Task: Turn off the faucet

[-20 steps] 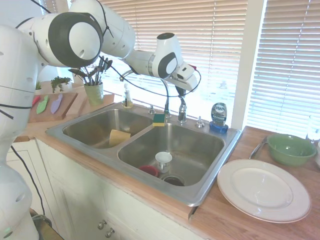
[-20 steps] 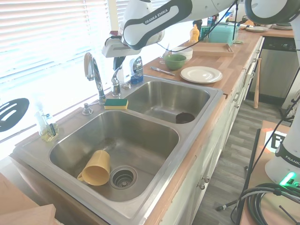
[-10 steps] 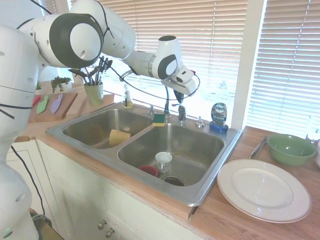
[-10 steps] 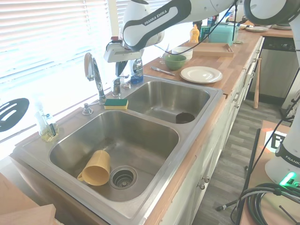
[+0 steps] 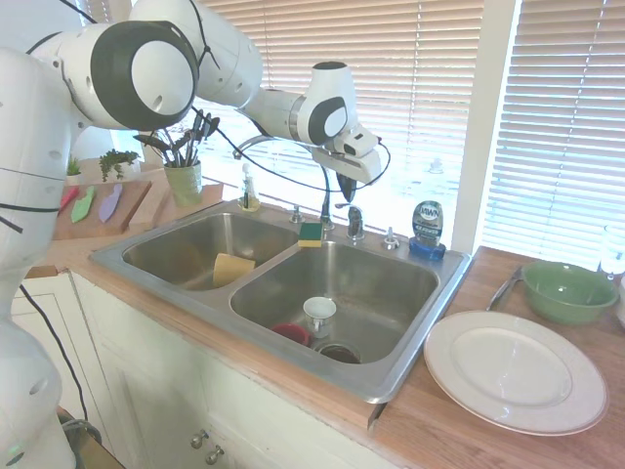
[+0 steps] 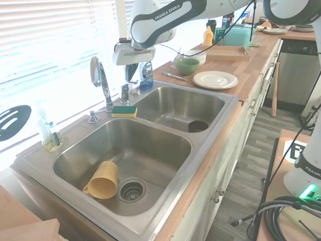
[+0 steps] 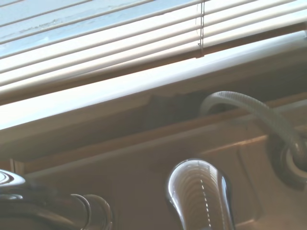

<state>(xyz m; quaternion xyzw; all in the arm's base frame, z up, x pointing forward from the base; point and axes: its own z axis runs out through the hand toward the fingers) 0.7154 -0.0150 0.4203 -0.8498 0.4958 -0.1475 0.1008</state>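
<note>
The faucet (image 5: 325, 200) stands behind the divider of the double sink, its thin arched spout (image 6: 100, 75) reaching over the left basin. I see no water running from it. Its short chrome lever handle (image 5: 355, 223) (image 6: 125, 92) sits low, just right of the spout base. My gripper (image 5: 346, 186) (image 6: 131, 74) hangs a little above the handle, apart from it, fingers pointing down, close together and holding nothing. In the wrist view the rounded handle top (image 7: 199, 191) shows close up beside the spout base (image 7: 72, 213).
A yellow-green sponge (image 5: 312, 233) lies on the sink rim by the faucet; a blue dish-soap bottle (image 5: 427, 227) stands to the right. A yellow cup (image 6: 103, 179) lies in one basin (image 6: 150, 150), a white cup (image 5: 318, 314) in the other. White plate (image 5: 515, 369) and green bowl (image 5: 567, 290) sit on the counter.
The lever handle has gone from raised to lowered. My gripper pressed down with it, then lifted slightly off it and drew back a little.
</note>
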